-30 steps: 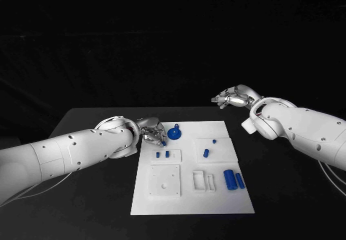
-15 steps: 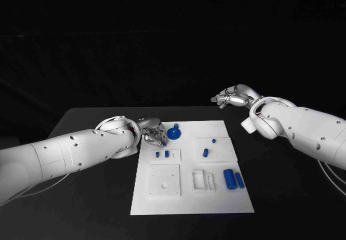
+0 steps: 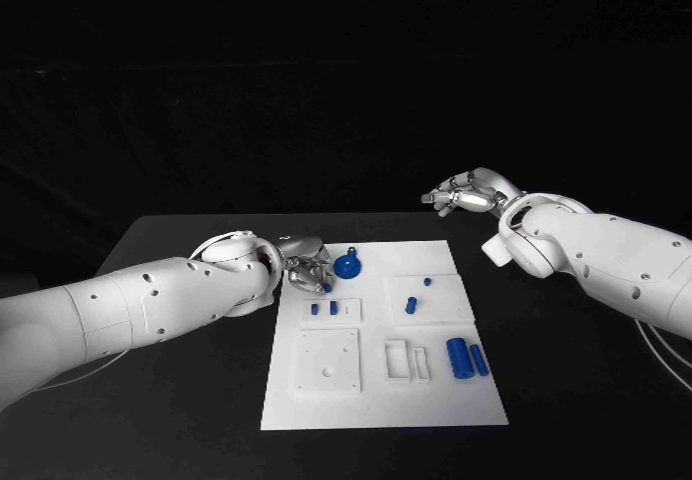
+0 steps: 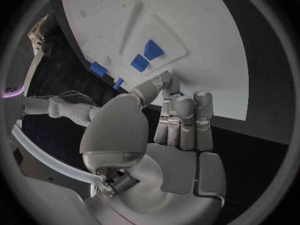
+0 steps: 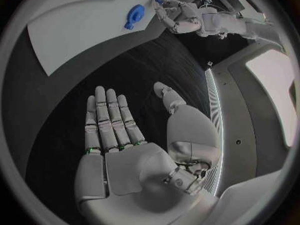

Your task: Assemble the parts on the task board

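Note:
The white task board (image 3: 378,400) lies mid-table. My left hand (image 3: 304,272) hovers at its far left edge, beside a round blue part with a handle (image 3: 348,266). Its fingers (image 4: 182,120) are curled in, and a small blue piece (image 4: 172,92) seems pinched between thumb and fingertips. Two small blue blocks (image 3: 325,309) stand in a raised plate just in front of that hand and also show as blocks (image 4: 147,55). My right hand (image 3: 464,197) is raised behind the board's far right corner, its palm (image 5: 125,150) flat and fingers spread, holding nothing.
On the board, a blue peg (image 3: 413,305) and a smaller piece (image 3: 426,283) stand in the right raised plate. Two blue cylinders (image 3: 467,359) lie near the right edge. A white plate with a hole (image 3: 330,360) and white brackets (image 3: 405,361) sit at the front.
My left hand has stayed at the board's far left edge with its fingers still curled. The right hand has stayed where it was.

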Controlling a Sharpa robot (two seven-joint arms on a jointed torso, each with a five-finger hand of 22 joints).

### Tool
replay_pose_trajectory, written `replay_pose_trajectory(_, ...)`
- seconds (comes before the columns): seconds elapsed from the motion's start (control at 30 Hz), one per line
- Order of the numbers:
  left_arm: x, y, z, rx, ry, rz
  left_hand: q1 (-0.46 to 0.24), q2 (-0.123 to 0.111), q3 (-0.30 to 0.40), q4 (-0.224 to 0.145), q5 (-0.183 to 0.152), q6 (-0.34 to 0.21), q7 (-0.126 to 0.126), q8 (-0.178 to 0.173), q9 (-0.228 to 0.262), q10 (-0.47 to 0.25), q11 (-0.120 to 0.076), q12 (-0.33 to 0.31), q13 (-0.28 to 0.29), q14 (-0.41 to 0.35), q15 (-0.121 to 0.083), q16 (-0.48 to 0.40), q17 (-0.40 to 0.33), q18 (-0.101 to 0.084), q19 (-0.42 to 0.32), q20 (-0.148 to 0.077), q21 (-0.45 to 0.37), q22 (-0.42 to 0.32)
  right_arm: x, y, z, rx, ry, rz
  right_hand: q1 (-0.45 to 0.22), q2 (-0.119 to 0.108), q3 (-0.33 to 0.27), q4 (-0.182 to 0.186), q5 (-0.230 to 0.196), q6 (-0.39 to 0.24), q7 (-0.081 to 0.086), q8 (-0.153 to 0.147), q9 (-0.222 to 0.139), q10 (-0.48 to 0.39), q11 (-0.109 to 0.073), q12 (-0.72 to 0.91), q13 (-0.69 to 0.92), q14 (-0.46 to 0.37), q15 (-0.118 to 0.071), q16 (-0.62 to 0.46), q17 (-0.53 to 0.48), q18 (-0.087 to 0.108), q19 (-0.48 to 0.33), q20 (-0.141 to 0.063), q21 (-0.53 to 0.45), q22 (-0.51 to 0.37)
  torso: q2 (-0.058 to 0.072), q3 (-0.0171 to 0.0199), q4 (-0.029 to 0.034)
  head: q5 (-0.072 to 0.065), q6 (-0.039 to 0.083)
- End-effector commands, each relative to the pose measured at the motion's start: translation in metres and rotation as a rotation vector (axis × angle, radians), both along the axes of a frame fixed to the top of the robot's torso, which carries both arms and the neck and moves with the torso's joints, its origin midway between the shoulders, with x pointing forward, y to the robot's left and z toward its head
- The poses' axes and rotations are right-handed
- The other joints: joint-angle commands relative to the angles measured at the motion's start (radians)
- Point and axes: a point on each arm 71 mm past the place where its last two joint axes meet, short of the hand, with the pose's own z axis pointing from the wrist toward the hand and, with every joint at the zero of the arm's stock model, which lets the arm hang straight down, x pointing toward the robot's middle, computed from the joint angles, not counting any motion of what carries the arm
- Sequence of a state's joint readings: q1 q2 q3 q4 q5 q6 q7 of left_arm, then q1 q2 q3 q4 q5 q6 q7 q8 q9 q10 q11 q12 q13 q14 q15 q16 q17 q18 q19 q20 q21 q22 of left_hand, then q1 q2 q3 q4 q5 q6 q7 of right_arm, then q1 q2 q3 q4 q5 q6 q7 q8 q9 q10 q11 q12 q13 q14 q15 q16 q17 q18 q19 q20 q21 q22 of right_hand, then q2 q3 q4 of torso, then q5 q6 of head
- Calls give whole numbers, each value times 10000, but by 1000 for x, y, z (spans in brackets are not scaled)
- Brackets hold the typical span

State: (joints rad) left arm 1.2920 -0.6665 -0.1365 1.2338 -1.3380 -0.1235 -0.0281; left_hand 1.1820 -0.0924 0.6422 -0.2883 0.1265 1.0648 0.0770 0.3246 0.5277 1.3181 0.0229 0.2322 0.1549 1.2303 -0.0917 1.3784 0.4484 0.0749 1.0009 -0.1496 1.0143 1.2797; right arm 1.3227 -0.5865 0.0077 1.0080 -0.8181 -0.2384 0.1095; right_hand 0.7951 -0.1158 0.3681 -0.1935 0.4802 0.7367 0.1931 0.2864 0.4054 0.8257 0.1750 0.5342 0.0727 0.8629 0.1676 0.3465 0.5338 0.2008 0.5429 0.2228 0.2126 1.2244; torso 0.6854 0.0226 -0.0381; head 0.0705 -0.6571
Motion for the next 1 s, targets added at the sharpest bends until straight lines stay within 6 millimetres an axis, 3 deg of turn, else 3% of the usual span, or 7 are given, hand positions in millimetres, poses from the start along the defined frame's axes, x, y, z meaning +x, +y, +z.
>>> replay_pose_trajectory(0.03,-3,0,-8,349,324,-212,-11,58,64,26,0,123,108,11,-6,67,-8,-62,15,59,11,16,5,386,3,-346,59,19,0,0,0,6,14,104,40,70,-15,67,42,-82,344,34,-9,43,14,22,-15,-73,-26,-49,-14,50,-1,68,-56,12,3,-5,0,-4,13)
replay_pose_trajectory(0.43,-2,1,-5,-205,104,-142,214,-233,96,21,-137,-874,483,-551,-275,52,35,-264,129,-19,53,-29,-8,345,-59,-325,7,39,0,0,0,2,16,94,40,67,-18,67,42,-82,344,35,-12,42,14,23,-16,-74,-25,-49,-15,52,-1,69,-60,15,1,-2,1,-20,7)
replay_pose_trajectory(1.0,2,13,-5,-226,186,508,251,-444,5,54,-250,-1513,533,-842,-462,9,75,-420,207,-73,92,-67,-21,332,-85,-295,-25,55,0,-2,0,-9,15,44,60,56,-17,52,41,-84,344,36,-14,41,13,24,-18,-75,-26,-49,-16,56,-3,69,-65,20,2,-3,-1,-27,38)
